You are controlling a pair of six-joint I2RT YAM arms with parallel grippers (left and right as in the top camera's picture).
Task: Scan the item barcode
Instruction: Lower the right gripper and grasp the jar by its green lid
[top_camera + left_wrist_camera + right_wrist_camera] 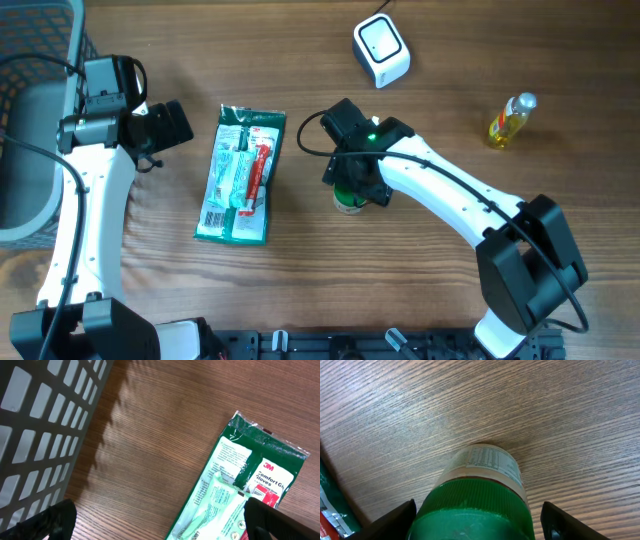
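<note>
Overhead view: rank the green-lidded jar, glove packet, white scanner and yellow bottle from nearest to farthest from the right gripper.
1. Green-lidded jar, directly beneath the right gripper.
2. Glove packet, lying flat to the gripper's left.
3. White scanner, near the table's far edge.
4. Yellow bottle, out on the far right.

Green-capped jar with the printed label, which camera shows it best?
The right wrist view: the green-capped jar fills the lower frame, with its ribbed cap and label print visible. Overhead, the right end effector covers most of it, leaving only a sliver of green. The left wrist view misses it entirely.
</note>
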